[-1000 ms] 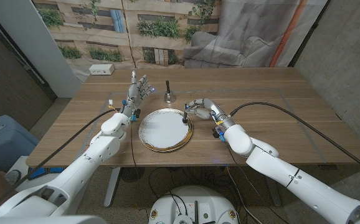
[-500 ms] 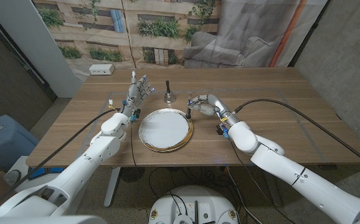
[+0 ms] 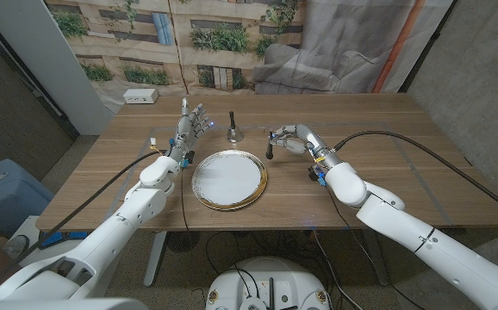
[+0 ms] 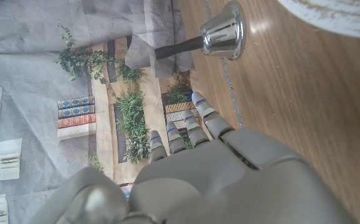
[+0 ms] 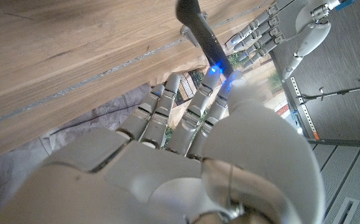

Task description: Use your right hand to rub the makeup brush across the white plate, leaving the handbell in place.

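The makeup brush (image 3: pixel 270 148) hangs nearly upright, pinched in the fingertips of the right hand (image 3: pixel 294 139), off to the right of the white plate (image 3: pixel 228 179) and apart from its gold rim, above bare desk (image 3: pixel 387 172). In the right wrist view the dark handle (image 5: pixel 200 30) runs out past the fingers toward the wood. The plate lies near the desk's front edge; the handbell (image 3: pixel 232 131) stands upright just behind it, untouched.

The left hand (image 3: pixel 192 127) holds nothing, its fingers spread and pointing up, beside the plate's far left edge and left of the bell.

By the look of it, the rubbing step is over and the brush is not on the plate at this instant. The next move calls for drawing the brush back and up, away from the plate toward the right rear of the desk.
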{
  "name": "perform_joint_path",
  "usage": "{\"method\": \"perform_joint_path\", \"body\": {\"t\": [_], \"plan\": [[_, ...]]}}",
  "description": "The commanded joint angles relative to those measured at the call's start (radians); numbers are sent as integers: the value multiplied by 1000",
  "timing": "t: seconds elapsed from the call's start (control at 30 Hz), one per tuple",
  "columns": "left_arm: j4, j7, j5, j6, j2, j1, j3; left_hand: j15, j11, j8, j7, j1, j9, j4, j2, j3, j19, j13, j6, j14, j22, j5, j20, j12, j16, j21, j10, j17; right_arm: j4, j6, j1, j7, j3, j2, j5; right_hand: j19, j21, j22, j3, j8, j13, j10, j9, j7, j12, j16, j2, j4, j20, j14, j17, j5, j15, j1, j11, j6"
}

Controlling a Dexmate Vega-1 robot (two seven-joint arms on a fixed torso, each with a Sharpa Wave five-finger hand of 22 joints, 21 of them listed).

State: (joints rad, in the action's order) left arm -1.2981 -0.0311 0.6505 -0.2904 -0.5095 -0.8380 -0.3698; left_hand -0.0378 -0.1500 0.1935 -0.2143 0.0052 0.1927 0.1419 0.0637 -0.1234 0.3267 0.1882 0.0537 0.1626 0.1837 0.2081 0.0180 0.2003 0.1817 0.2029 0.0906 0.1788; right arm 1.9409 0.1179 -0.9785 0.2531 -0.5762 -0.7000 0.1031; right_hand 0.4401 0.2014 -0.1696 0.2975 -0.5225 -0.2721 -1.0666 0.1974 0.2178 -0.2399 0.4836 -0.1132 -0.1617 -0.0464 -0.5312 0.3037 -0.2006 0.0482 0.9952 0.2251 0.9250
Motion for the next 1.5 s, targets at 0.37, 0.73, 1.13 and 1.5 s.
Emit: {"method": "perform_joint_path", "body": {"t": [0.37,0.73,1.13,1.5], "plan": [[0,0,0,0,0,0,0,-13,-6,4,-7,0,2,7,16,-3,6,3,2,10,5,8,0,7,3,6,2,2,-14,-6,-2,4,84,-80,-7,-1,-1,-5,-3,-3,-4,-5,6,0,5,-3,-2,-1,1,-5,6,-5,157,3,-6,12],[-1,0,0,0,0,0,0,-13,-6,4,-7,0,2,7,16,-3,6,3,2,10,5,8,1,7,3,6,2,2,-53,-48,5,31,103,-105,37,0,-1,-5,-3,-3,-4,-4,6,0,5,-4,-3,-1,0,-6,6,-5,157,3,-6,12],[0,0,0,0,0,0,0,-13,-6,3,-7,0,2,7,16,-3,6,3,1,9,5,8,0,7,3,7,3,2,-71,-31,15,61,108,-119,110,1,0,-5,-3,-3,-6,-6,6,0,5,-5,-3,0,0,-6,6,-6,157,3,-6,13],[0,0,0,0,0,0,0,-13,-6,3,-7,0,2,7,16,-3,5,3,1,10,5,8,1,7,3,6,1,2,-80,31,30,85,90,-130,207,1,0,-5,-4,-2,-6,-6,6,0,5,-5,-2,0,1,-7,6,-6,156,2,-6,13]]}}
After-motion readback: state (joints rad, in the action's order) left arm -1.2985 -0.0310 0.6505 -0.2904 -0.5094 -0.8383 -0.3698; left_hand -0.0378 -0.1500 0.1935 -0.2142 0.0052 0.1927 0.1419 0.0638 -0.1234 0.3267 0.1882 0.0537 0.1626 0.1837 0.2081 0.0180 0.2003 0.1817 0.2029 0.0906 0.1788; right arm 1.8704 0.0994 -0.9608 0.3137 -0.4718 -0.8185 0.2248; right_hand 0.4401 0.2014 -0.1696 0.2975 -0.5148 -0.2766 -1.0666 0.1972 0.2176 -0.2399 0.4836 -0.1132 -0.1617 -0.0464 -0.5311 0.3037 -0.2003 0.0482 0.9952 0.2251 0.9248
